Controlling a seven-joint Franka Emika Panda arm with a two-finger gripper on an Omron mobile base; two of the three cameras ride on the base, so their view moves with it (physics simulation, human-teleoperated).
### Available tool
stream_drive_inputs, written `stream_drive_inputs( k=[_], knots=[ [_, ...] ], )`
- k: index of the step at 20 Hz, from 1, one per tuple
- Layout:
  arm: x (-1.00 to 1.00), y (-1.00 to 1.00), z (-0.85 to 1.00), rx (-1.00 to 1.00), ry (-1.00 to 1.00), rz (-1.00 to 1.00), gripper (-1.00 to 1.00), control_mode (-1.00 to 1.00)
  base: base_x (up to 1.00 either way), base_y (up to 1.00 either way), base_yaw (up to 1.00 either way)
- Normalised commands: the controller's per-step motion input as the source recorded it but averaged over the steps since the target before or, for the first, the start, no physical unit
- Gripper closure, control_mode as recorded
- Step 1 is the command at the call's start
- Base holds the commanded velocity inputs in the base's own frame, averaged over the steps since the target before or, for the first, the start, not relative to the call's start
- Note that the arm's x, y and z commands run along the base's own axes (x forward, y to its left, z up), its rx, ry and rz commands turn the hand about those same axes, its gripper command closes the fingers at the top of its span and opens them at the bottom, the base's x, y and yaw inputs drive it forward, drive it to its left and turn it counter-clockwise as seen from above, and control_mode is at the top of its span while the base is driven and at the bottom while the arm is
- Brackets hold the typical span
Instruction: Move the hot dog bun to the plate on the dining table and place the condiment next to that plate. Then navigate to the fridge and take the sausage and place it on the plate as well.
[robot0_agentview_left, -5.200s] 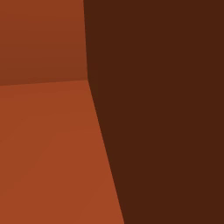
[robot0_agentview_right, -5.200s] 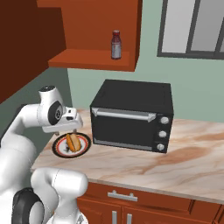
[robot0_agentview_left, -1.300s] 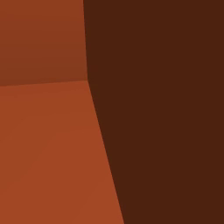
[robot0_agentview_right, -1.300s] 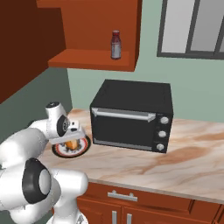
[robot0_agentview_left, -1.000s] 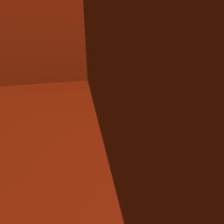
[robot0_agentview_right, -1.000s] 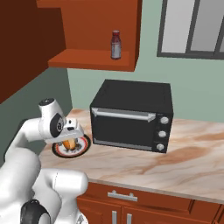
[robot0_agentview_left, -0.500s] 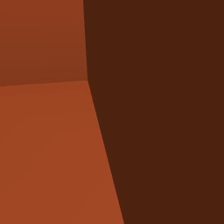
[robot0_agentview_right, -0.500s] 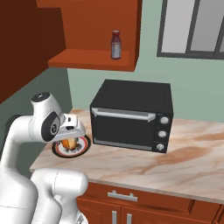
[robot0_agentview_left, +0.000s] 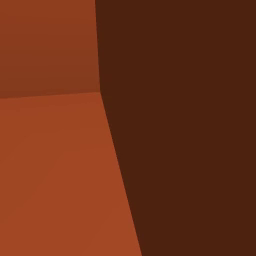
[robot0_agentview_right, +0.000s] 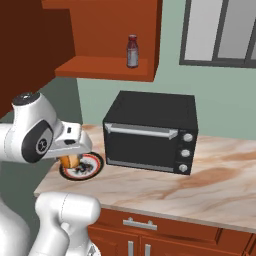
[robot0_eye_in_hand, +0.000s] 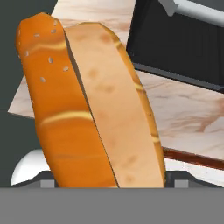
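One split golden-orange oblong bread roll (robot0_eye_in_hand: 92, 109) close before the claw; one round red-rimmed plate (robot0_agentview_right: 87, 168), one black boxy countertop oven (robot0_agentview_right: 150, 131), one small dark red bottle (robot0_agentview_right: 132, 51) beyond.

The hot dog bun (robot0_eye_in_hand: 94, 109) hides the fingertips, and the arm covers part of the plate (robot0_agentview_right: 86, 168).

Left base view: you look point-blank at red-brown cabinet panels (robot0_agentview_left: 50, 170), lens pressed near. Right base view: you look from behind arm, forward and down, mid-range, over marbled counter (robot0_agentview_right: 210, 185), black toaster oven (robot0_agentview_right: 150, 132), plate (robot0_agentview_right: 82, 166). Hand view: you look along gripper, hot dog bun (robot0_eye_in_hand: 92, 105) very close. Hand and right base views share counter, oven, bun.
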Motion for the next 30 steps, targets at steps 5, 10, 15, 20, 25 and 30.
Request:
stream_drive_inputs(
  k=[5,10,15,20,25,30],
  knots=[
    [-0.55,-0.12,0.32,0.00,-0.06,-0.20,1.00,-1.00,0.00,0.00,0.00],
    [0.00,0.00,0.00,0.00,0.00,0.00,1.00,1.00,-0.17,0.02,-0.08],
    [0.00,0.00,0.00,0.00,0.00,0.00,1.00,1.00,-0.49,0.07,-0.78],
    [0.00,0.00,0.00,0.00,0.00,0.00,1.00,1.00,-0.23,0.06,-0.94],
    [0.00,0.00,0.00,0.00,0.00,0.00,1.00,1.00,-0.07,0.00,-0.97],
    [0.00,0.00,0.00,0.00,0.00,0.00,1.00,1.00,0.00,-0.05,-0.95]
  ],
)
